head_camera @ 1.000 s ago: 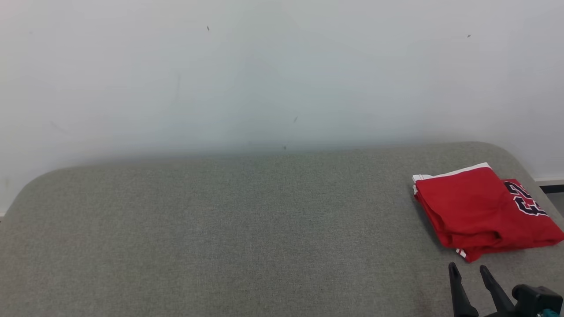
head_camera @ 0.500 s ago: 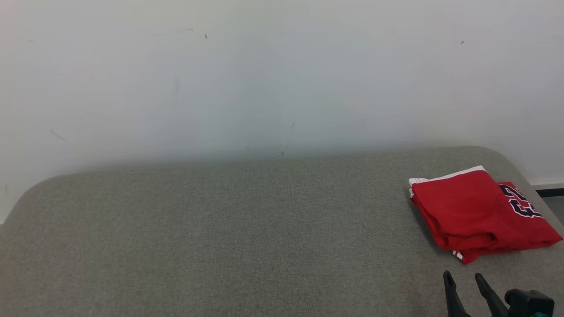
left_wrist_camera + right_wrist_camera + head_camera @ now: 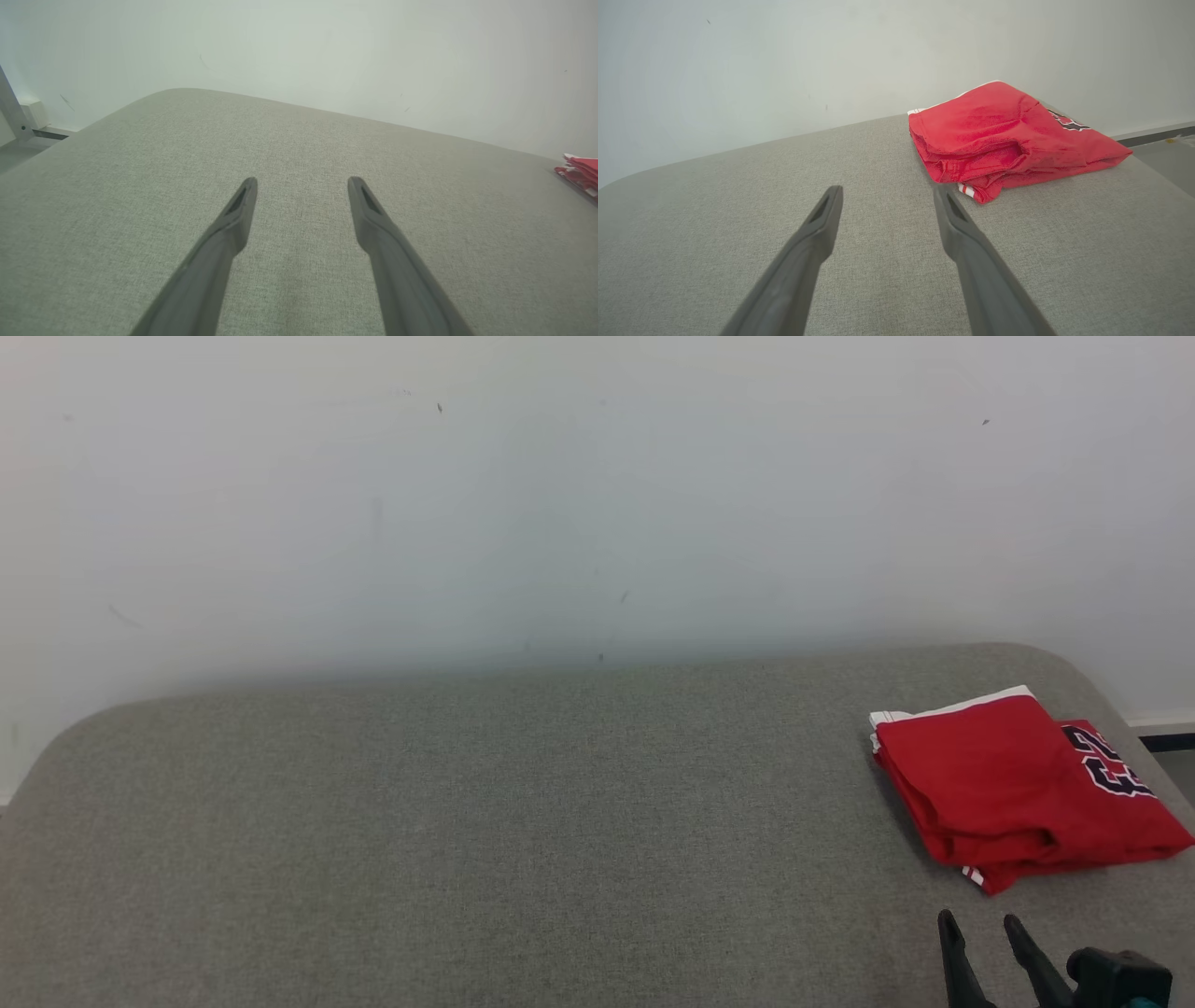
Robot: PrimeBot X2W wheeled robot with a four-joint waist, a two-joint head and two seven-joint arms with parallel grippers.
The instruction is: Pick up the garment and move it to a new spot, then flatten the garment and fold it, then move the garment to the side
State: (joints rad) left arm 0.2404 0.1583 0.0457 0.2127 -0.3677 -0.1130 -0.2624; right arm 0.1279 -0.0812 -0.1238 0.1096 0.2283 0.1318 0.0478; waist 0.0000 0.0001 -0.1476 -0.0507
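Observation:
The garment (image 3: 1013, 789) is red with white trim and dark numerals, and it lies folded near the right end of the grey padded surface (image 3: 523, 821). My right gripper (image 3: 980, 924) stands open a little in front of it, empty and not touching it. In the right wrist view the garment (image 3: 1004, 135) rests just beyond and to the right of the open right gripper (image 3: 885, 191). My left gripper (image 3: 302, 181) is open over bare grey fabric, with a corner of the garment (image 3: 581, 173) at that view's right edge.
A plain pale wall (image 3: 560, 495) rises right behind the surface. The surface's right edge (image 3: 1134, 709) curves off beside the garment, with floor and a dark baseboard (image 3: 1167, 741) past it. A metal leg and floor (image 3: 18, 126) lie beyond the left end.
The head camera has shifted slightly, so the whole picture sits a bit lower. My right gripper is still just in front of the garment. The garment lies as before.

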